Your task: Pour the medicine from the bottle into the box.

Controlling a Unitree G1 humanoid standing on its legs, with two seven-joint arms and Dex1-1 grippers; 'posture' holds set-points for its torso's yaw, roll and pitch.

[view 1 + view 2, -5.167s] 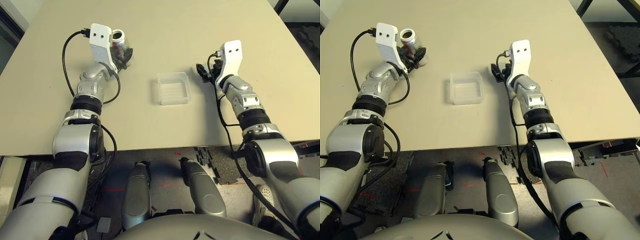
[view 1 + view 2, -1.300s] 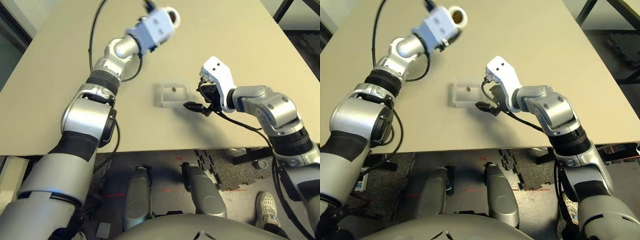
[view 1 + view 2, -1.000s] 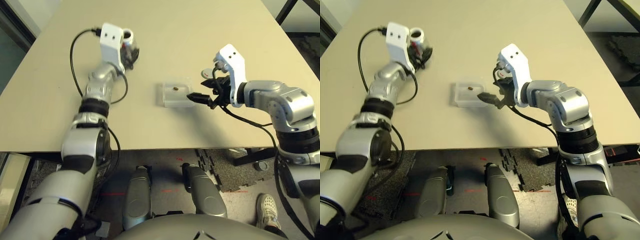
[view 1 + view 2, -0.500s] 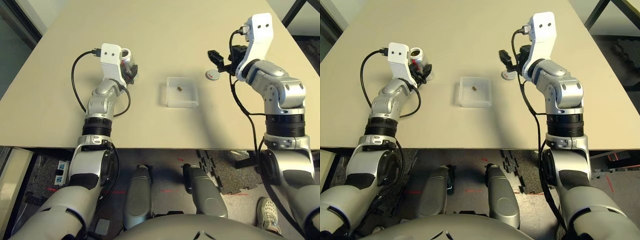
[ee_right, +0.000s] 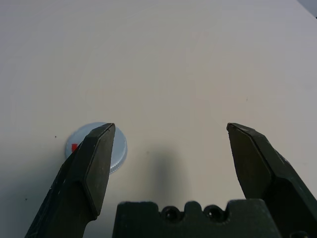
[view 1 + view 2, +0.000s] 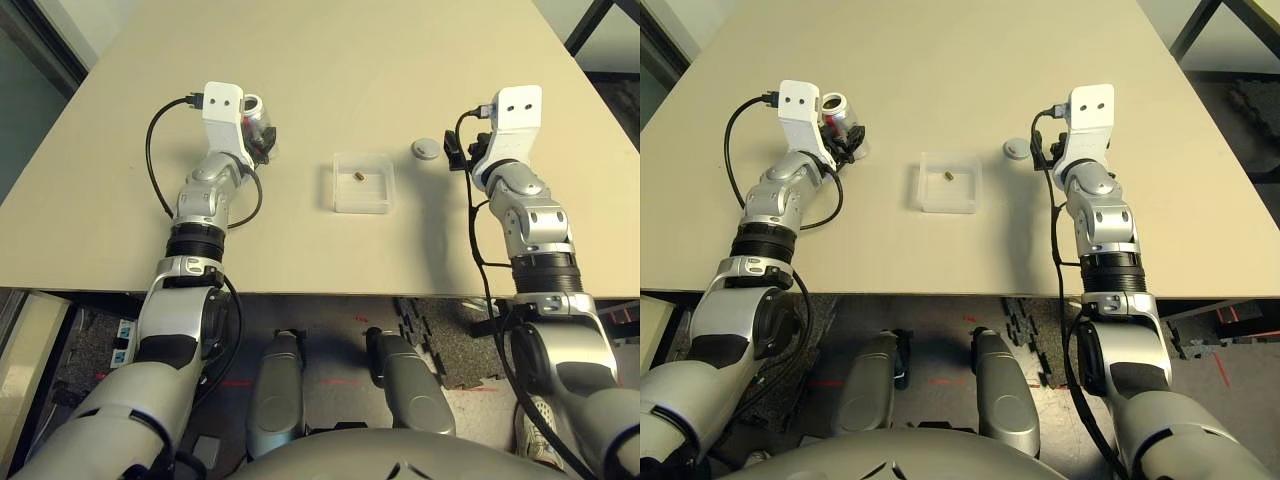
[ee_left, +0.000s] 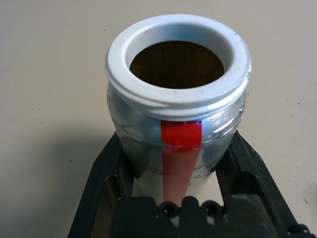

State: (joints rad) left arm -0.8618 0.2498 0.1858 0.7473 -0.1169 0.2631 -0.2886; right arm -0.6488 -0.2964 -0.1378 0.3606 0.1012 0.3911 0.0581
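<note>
— What sat in the box (image 6: 362, 182)?
— One medicine (image 6: 358, 177) piece, at the frame's centre on the table (image 6: 320, 60).
— And the bottle (image 7: 176, 106)?
— Upper left, uncapped, pinched upright in my left hand (image 7: 177, 171). My right hand (image 5: 168, 163) was spread wide beside the cap (image 5: 97, 147).

Bottle (image 6: 256, 122) left of box (image 6: 363, 183) (medicine (image 6: 358, 177) inside), cap (image 6: 427, 148) right
</note>
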